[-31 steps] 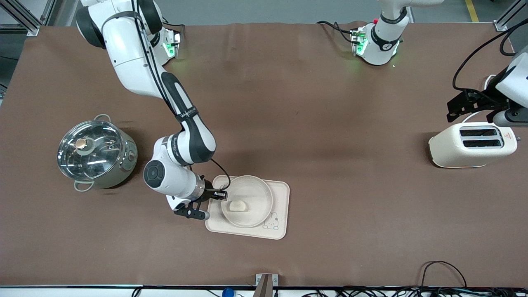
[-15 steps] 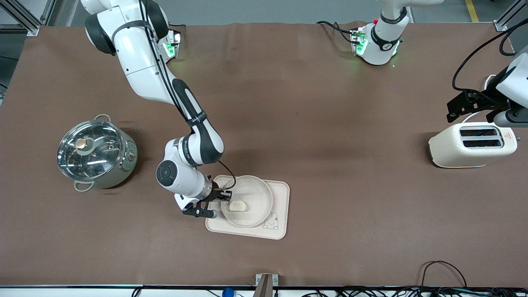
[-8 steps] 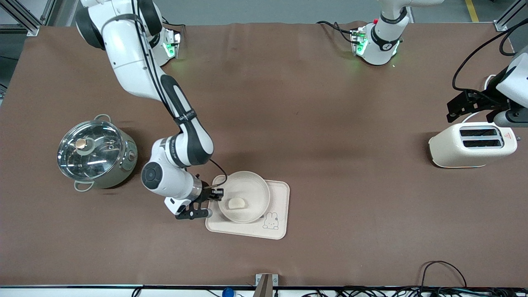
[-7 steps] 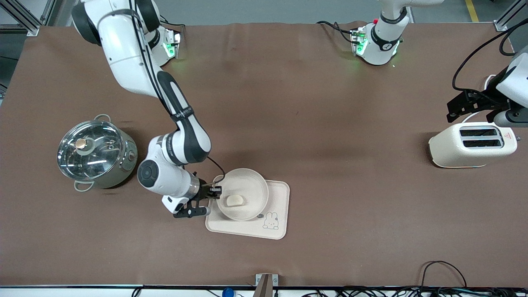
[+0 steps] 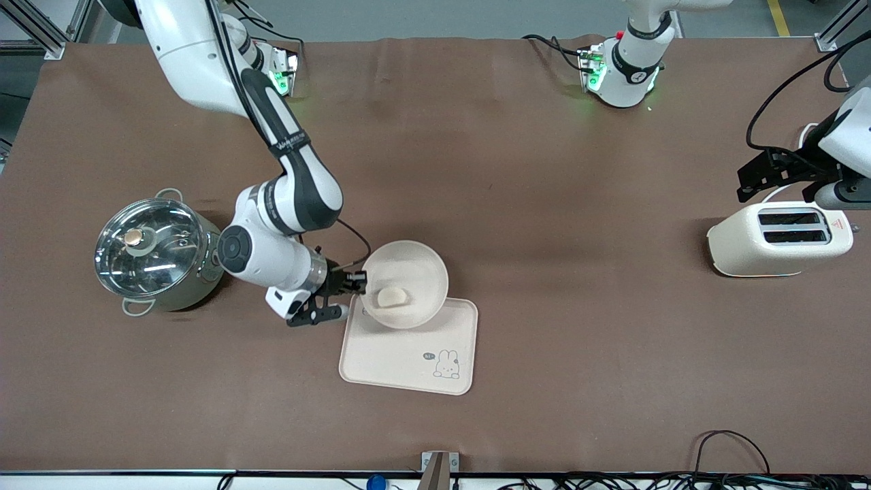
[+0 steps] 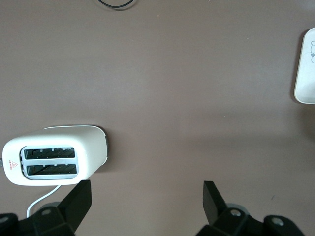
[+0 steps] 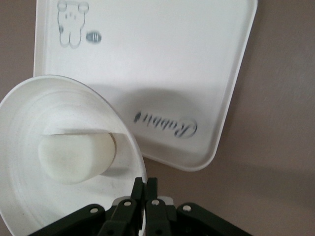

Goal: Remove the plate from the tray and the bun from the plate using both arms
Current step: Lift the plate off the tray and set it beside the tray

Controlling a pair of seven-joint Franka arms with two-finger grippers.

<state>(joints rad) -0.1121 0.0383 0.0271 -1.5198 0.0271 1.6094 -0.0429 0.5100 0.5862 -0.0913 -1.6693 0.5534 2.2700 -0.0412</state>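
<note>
Gripping the plate (image 5: 405, 282) by its rim, the right gripper (image 5: 355, 282) is clamping tight and holding it over the tray's (image 5: 388, 364) farther edge, keeping the bun (image 5: 392, 296) inside. Waiting over the toaster (image 5: 779, 238) at the left arm's end, the left gripper (image 6: 147, 196) is standing wide and empty, likely reserved for the bun.

**Readable text and signs**

The flat cream-beige rectangular tray (image 7: 162, 64) carries the script word "Rabbit" (image 7: 166, 126) and a small rabbit drawing (image 5: 446, 365). The cream two-slot toaster (image 5: 778, 239) bears a small red warning triangle (image 5: 839, 226); its wording is too small to read.
</note>
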